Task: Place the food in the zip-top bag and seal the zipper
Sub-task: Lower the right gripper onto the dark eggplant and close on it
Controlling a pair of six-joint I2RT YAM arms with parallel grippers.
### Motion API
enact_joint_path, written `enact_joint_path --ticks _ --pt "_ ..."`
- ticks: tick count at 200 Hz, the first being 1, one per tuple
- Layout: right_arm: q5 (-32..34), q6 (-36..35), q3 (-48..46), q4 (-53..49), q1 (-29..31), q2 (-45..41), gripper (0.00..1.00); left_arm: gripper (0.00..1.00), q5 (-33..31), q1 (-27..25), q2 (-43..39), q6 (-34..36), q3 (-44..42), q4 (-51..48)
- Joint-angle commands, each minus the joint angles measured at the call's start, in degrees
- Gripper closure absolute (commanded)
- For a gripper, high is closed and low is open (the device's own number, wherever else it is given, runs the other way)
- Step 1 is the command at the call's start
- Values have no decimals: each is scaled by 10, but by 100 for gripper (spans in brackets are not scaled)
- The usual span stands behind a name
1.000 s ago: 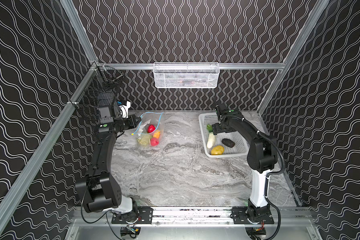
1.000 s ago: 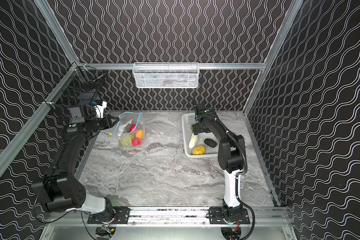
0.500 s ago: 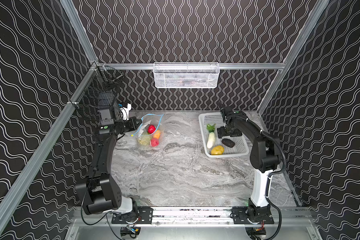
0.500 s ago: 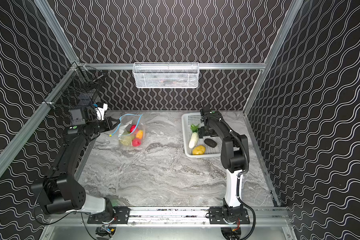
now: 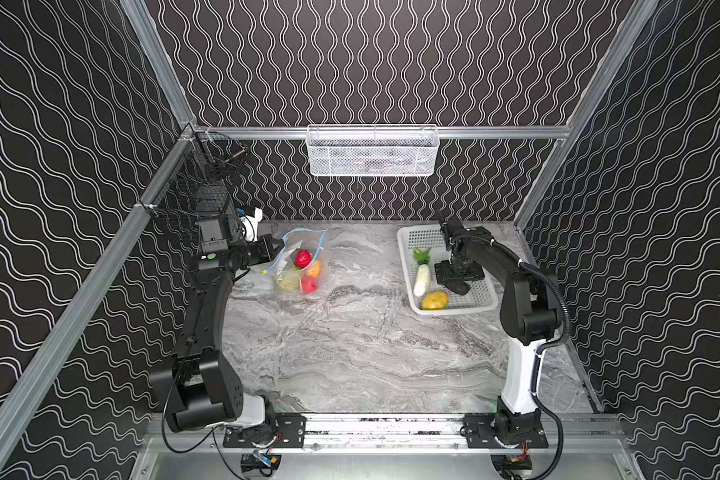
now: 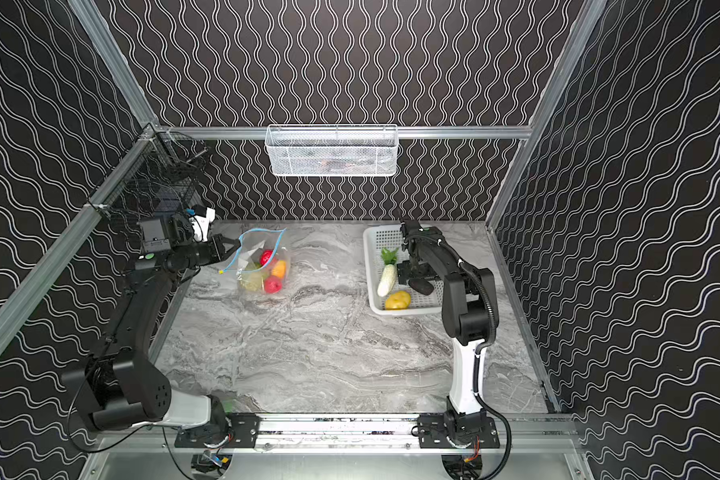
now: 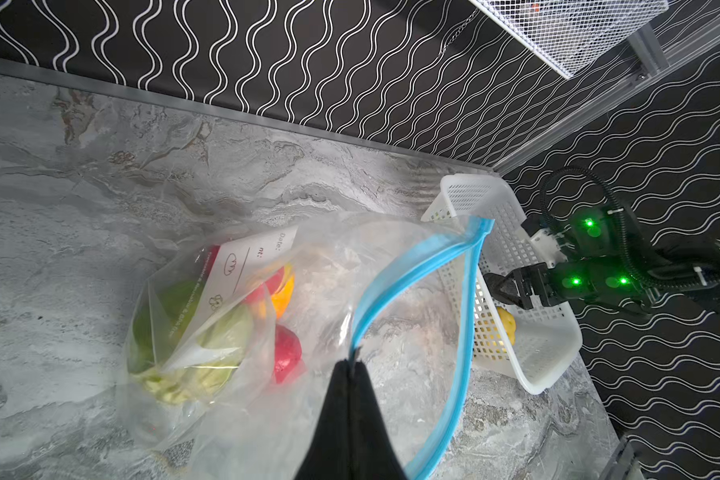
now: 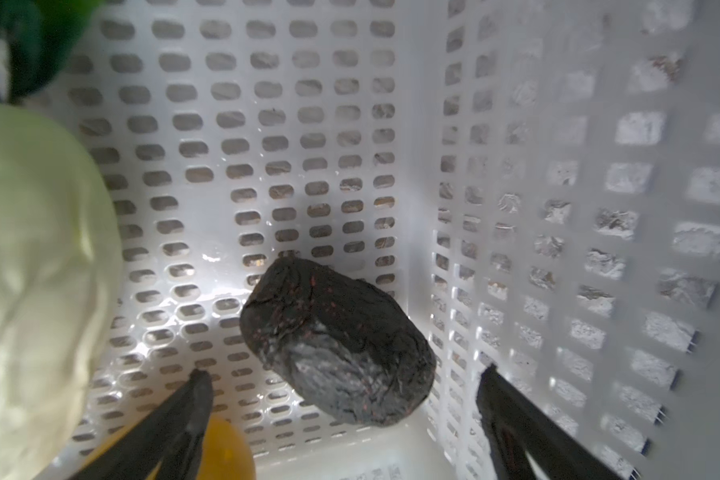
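Overhead, in both top views, a grey marbled worktop [image 5: 350, 353] fills the floor of a booth walled in black panels [image 5: 371, 62] with white wavy lines and framed by aluminium rails [image 5: 495, 132]; a wire rack [image 5: 373, 151] hangs on the back rail. The white basket [image 5: 406, 245] stands on the worktop. Well apart from the basket, toward the left arm, lies the zip-top bag [image 5: 304, 249], mouth gaping, with red fruits [image 5: 303, 258], an orange one [image 5: 314, 269] and green cabbage [image 5: 288, 282] inside. The left end effector [image 5: 278, 247] meets the bag's rim on the side away from the basket. The right end effector [image 5: 457, 279] hangs inside the basket, beside the radish [image 5: 421, 279] and yellow potato [image 5: 434, 300].

From the left wrist, that arm's fingers [image 7: 337, 415] are pressed together on the blue zipper [image 7: 412, 270], and the basket lies beyond the bag.

From the right wrist, the fingers [image 8: 175, 415] stand wide either side of the dark avocado [image 8: 337, 345] on the basket's floor, touching nothing.
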Motion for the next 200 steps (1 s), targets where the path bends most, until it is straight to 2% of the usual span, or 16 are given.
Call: enact_joint_path --ticks 1,31,50,105,138,200 --pt "-9 11 -10 2 -2 5 1 100 3 0 -4 -5 0 12" --pt "-11 19 -11 8 -3 18 1 100 4 0 -2 -7 -2 15" --pt "-12 22 -11 11 -2 23 5 100 3 1 -1 -7 -2 15" --pt "-22 26 -6 16 -4 41 28 100 0 5 -1 -9 -1 13" --pt "-40 29 10 20 -4 53 35 100 -1 6 0 -9 0 10" --pt "-67 29 21 45 -3 48 57 100 -1 12 1 -16 -11 23"
